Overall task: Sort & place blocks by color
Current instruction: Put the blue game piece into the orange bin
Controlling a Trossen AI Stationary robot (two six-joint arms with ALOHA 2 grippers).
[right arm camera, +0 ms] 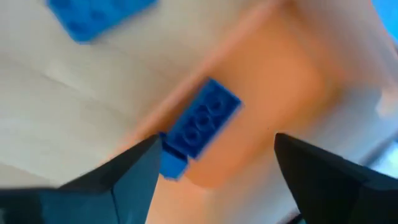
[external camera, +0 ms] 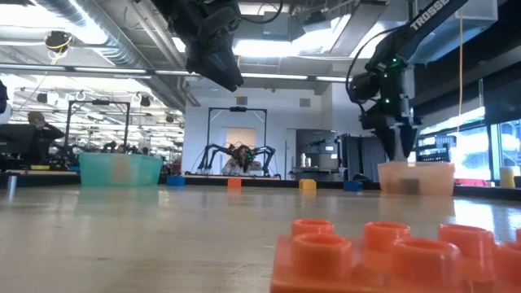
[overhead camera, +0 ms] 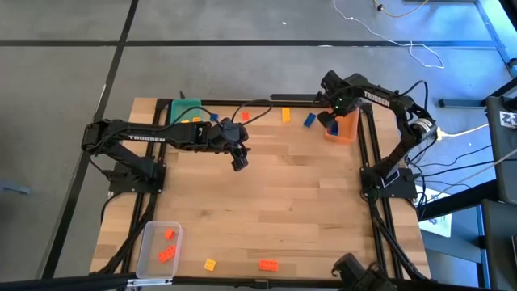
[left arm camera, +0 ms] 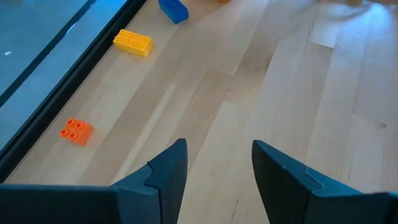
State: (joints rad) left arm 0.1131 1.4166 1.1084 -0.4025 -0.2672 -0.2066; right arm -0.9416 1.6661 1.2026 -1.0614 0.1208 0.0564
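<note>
The right gripper (overhead camera: pixel 332 123) hangs over the orange bin (overhead camera: pixel 346 128) at the far right of the table, its fingers (right arm camera: pixel 134 171) spread wide with nothing between them; in its wrist view a blue block (right arm camera: pixel 200 124) sits just past the fingertips, over the bin's edge, and I cannot tell whether it rests on the rim or lies inside. Another blue block (overhead camera: pixel 309 120) lies on the wood just left of that bin, with a yellow block (overhead camera: pixel 285 115) a little further left. The left gripper (overhead camera: pixel 239 161) hovers above bare wood left of the table's middle, its fingers (left arm camera: pixel 168 171) parted and empty. Past it, toward the far edge, its wrist view shows a small orange-red block (left arm camera: pixel 76 131), a yellow block (left arm camera: pixel 133 43) and a blue block (left arm camera: pixel 173 10) spread apart on the wood. The green bin (overhead camera: pixel 185 110) stands at the far left, with a blue block close beside it. At the near left corner a clear bin (overhead camera: pixel 157 247) holds two orange-red blocks (overhead camera: pixel 167 252). On the near edge lie a yellow block (overhead camera: pixel 210 263) and an orange-red block (overhead camera: pixel 269 264), well apart from both grippers; the latter fills the foreground of the low view.
</note>
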